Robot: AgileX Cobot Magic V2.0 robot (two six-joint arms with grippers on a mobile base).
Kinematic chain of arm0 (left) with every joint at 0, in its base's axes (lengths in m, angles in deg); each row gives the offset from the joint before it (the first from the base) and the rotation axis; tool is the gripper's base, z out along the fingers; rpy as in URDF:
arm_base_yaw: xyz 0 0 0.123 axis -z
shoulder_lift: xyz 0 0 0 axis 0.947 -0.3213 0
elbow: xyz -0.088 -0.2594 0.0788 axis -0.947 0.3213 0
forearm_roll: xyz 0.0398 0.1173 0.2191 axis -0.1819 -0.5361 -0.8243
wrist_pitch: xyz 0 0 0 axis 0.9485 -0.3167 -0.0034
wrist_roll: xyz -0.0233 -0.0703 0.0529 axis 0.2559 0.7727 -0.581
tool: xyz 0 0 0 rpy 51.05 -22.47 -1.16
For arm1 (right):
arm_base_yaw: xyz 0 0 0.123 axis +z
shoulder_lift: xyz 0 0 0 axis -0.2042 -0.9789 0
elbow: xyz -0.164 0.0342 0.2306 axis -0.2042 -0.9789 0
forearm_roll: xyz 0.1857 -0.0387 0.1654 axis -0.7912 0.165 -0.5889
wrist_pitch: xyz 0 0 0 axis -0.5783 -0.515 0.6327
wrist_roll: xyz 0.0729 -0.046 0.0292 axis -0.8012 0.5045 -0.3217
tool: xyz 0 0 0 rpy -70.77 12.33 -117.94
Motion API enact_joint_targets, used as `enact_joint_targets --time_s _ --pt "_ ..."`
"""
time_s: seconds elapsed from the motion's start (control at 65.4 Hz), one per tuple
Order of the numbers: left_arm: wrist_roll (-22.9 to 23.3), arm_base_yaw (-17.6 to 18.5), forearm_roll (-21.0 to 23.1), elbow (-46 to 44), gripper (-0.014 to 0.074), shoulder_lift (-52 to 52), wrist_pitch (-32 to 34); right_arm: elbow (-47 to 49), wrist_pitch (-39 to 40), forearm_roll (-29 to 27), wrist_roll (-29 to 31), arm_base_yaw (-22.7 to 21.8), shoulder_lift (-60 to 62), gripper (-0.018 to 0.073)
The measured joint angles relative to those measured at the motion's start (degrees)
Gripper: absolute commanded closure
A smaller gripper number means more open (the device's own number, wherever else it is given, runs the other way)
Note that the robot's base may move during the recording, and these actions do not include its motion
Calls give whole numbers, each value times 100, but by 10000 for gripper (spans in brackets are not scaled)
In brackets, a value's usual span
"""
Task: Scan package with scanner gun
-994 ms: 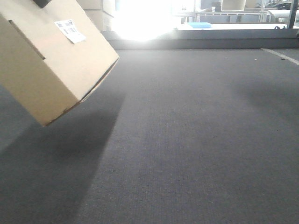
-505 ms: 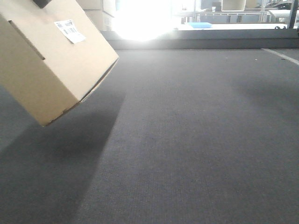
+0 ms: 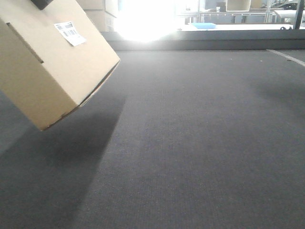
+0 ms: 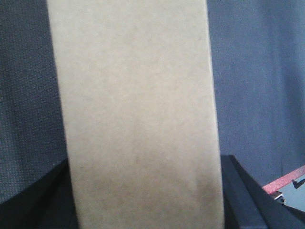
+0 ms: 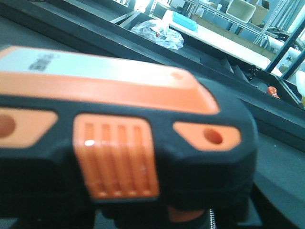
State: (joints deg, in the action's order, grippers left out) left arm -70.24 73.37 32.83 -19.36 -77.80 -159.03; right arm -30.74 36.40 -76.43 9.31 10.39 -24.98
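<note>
The package, a tan cardboard box with a white barcode label on its upper face, hangs tilted above the grey carpet at the upper left of the front view. A dark bit of my left gripper shows at its top edge. In the left wrist view the package fills the middle, with my left gripper shut on it and a black finger on each side. The scanner gun, black and orange, fills the right wrist view, held close; my right gripper's jaws are hidden behind it.
Grey carpet stretches ahead. A low dark ledge runs along the back, with stacked cardboard boxes behind the package. A crumpled plastic bag and shelving lie beyond the scanner.
The package hangs almost as before. My right gripper has moved and turned a little with the scanner.
</note>
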Motion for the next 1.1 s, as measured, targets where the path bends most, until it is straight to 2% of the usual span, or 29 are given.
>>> enact_joint_targets --time_s 0.52,1.101 --pt "0 0 -68 0 708 0 0 0 -296 0 0 0 -276 713" --pt "0 0 -68 0 708 0 0 0 -250 0 0 60 -276 713"
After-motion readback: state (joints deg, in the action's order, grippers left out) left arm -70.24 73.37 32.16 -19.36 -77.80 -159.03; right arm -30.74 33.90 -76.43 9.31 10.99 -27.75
